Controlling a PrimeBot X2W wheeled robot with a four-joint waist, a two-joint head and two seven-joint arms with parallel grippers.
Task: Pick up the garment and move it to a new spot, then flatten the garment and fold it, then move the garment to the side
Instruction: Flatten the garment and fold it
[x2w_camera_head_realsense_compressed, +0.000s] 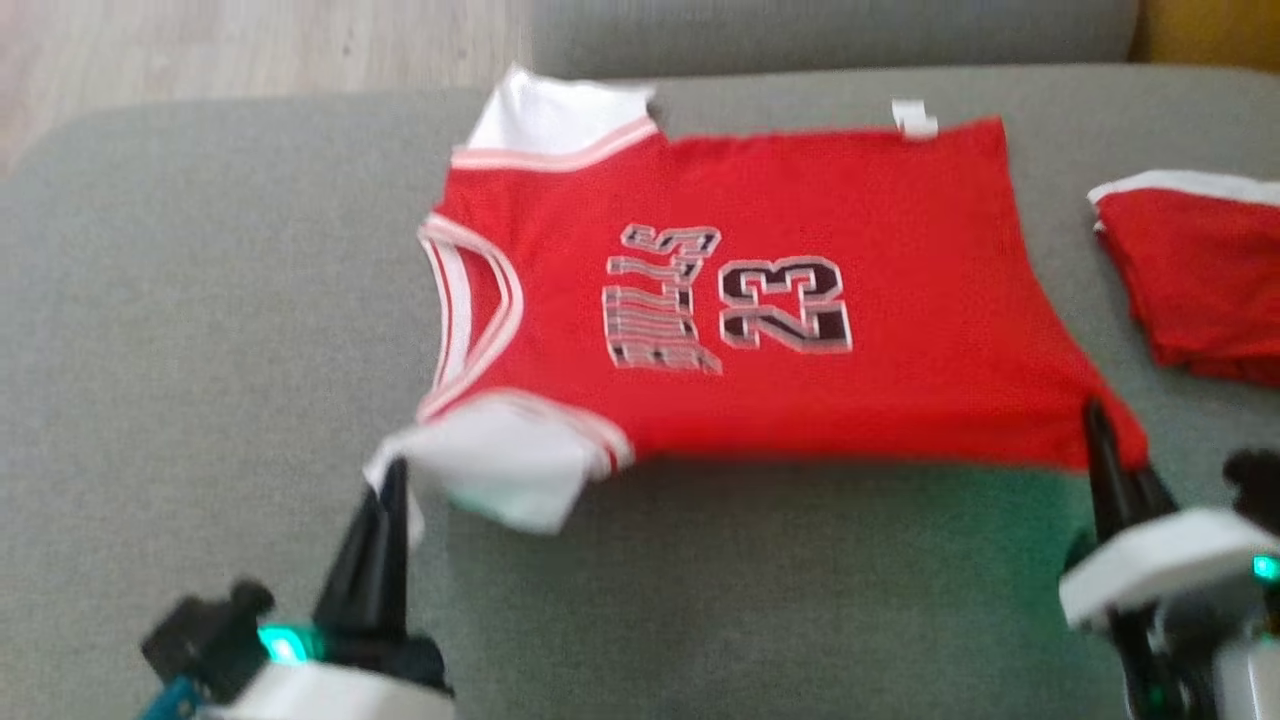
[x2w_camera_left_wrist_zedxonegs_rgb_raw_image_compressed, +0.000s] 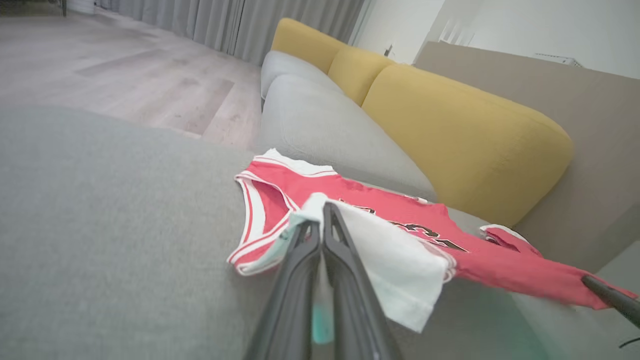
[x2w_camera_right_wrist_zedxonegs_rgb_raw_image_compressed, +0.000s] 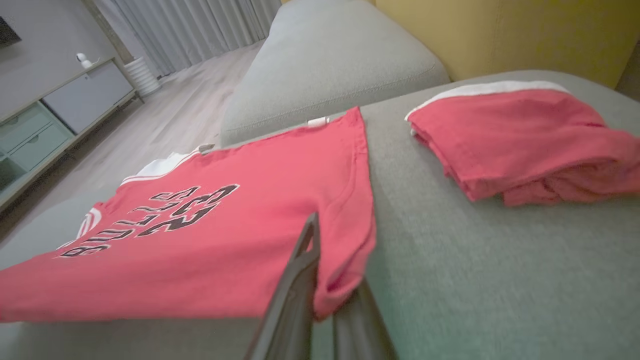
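The garment (x2w_camera_head_realsense_compressed: 780, 310) is a red basketball jersey with white sleeves and the number 23, spread across a grey cushion (x2w_camera_head_realsense_compressed: 200, 350). Its near edge is lifted off the cushion. My left gripper (x2w_camera_head_realsense_compressed: 392, 480) is shut on the near white sleeve (x2w_camera_left_wrist_zedxonegs_rgb_raw_image_compressed: 390, 260), seen close up past the left gripper (x2w_camera_left_wrist_zedxonegs_rgb_raw_image_compressed: 322, 215). At the near right hem corner, my right gripper (x2w_camera_head_realsense_compressed: 1098, 420) is shut on the red cloth. In the right wrist view the right gripper (x2w_camera_right_wrist_zedxonegs_rgb_raw_image_compressed: 320, 270) pinches that hem corner, and the garment (x2w_camera_right_wrist_zedxonegs_rgb_raw_image_compressed: 210, 235) stretches away to the left.
A second folded red piece (x2w_camera_head_realsense_compressed: 1200, 280) lies on the cushion to the right, close to my right gripper, also the folded piece (x2w_camera_right_wrist_zedxonegs_rgb_raw_image_compressed: 520, 140). Yellow back cushions (x2w_camera_left_wrist_zedxonegs_rgb_raw_image_compressed: 465, 130) stand behind. Wooden floor (x2w_camera_left_wrist_zedxonegs_rgb_raw_image_compressed: 125, 65) lies beyond the cushion's left edge.
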